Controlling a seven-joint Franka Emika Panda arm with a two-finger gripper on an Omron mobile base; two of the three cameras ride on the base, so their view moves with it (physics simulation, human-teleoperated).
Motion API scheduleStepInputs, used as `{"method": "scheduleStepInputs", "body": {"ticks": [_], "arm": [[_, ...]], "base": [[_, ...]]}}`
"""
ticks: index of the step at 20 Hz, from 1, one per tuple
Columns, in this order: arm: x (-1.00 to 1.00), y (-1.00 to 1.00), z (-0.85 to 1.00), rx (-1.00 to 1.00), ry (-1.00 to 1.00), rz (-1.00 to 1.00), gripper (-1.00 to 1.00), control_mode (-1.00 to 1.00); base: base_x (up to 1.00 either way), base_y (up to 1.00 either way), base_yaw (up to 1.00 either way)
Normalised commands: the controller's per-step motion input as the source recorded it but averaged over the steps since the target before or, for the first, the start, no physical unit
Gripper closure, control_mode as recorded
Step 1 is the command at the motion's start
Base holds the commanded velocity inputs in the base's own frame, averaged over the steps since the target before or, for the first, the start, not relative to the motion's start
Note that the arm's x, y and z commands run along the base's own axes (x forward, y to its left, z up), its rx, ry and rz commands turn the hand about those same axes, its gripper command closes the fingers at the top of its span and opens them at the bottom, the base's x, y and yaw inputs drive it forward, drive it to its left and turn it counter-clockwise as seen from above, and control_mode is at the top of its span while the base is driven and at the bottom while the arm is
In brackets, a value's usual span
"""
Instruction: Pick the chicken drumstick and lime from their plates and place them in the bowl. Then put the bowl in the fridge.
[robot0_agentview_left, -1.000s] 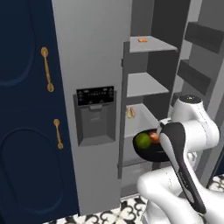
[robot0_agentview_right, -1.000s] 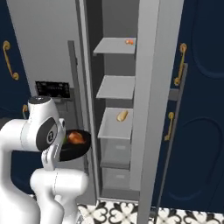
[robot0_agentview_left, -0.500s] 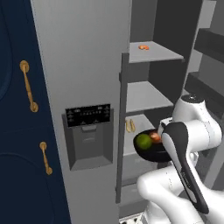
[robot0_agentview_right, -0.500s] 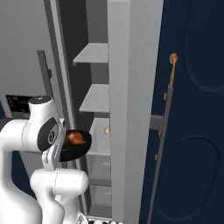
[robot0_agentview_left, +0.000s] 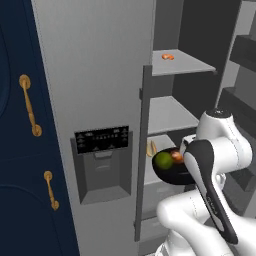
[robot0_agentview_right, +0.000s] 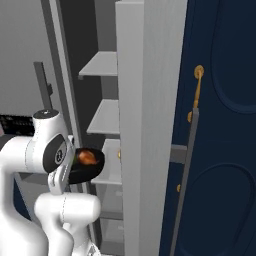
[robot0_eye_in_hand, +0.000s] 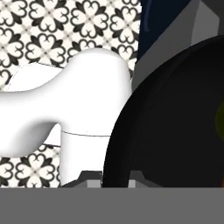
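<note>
The black bowl (robot0_agentview_left: 172, 170), holding lime (robot0_agentview_left: 163, 160) and chicken drumstick (robot0_agentview_right: 87, 157), is clamped at its rim by the gripper (robot0_eye_in_hand: 113, 177) and has been brought nearer the fridge (robot0_agentview_left: 100, 90) shelves ahead.

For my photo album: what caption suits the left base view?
White robot arm carries a glossy black bowl holding a green lime toward the open grey fridge.
</note>
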Motion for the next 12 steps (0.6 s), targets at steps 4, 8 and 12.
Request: {"method": "scheduleStepInputs", "body": {"ticks": [4,8,12], "arm": [[0.21,-0.13,-0.03,0.0,-0.17,-0.16,1.0,-1.0],[0.22,-0.12,0.06,0.0,-0.42,-0.08,1.0,-1.0],[0.87,-0.2,0.0,0.0,-0.15,-0.01,1.0,-1.0]], "base": [[0.0,0.0,0.0],[0.0,0.0,0.0],[0.0,0.0,0.0]]}}
